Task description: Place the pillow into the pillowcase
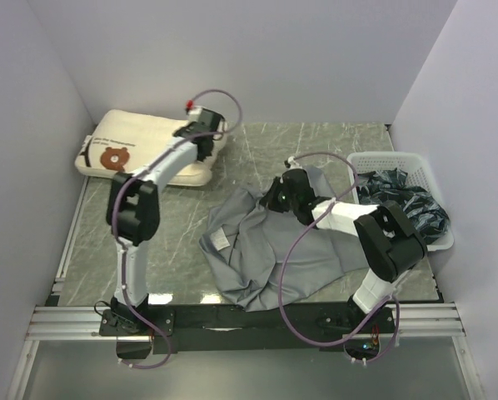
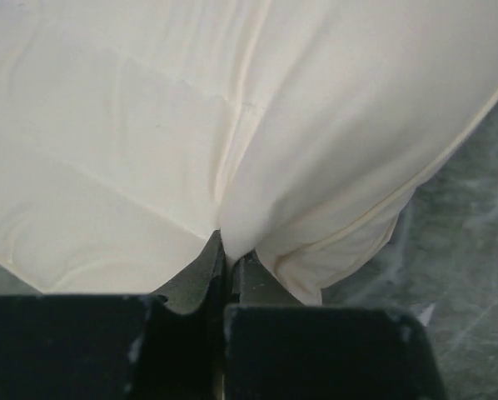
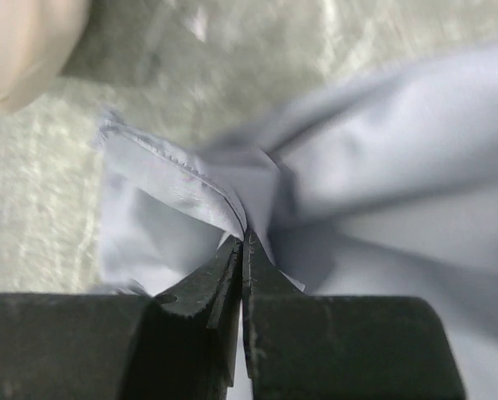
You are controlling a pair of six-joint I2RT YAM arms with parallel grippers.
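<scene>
Left gripper (image 2: 224, 250): jaws pressed together on a pinch of cream cloth, a fold of the pillow (image 2: 149, 125) bunched right at the tips. So it has hold of the pillow's cover, not its bulk.

Right gripper (image 3: 245, 242): jaws closed likewise, a stitched hem of the pillowcase (image 3: 382, 167) caught between them, grey cloth gathered into creases around the tips.

Outward, top view:
- pillow lies flat in the far left corner of the worktop (image 1: 257, 150), bear-face end toward the left edge; left arm's grip is at the opposite end
- pillowcase lies crumpled about mid-worktop, spreading to the near edge, white tag (image 1: 221, 240) showing on its left side; right arm's grip is on its far edge
- pillow and case are well apart, bare worktop between
- white basket (image 1: 399, 162) at the right edge, dark cloth (image 1: 407, 204) in it, untouched

Progress, my reading: early. Both holds are taken, one arm per item; nothing more done. No part of the pillow is inside the case, and I cannot tell whether the pinched hem is the mouth or whether it gapes at all. Left to do: lift the hem open, bring the pillow across, feed it in, pull the case over it
</scene>
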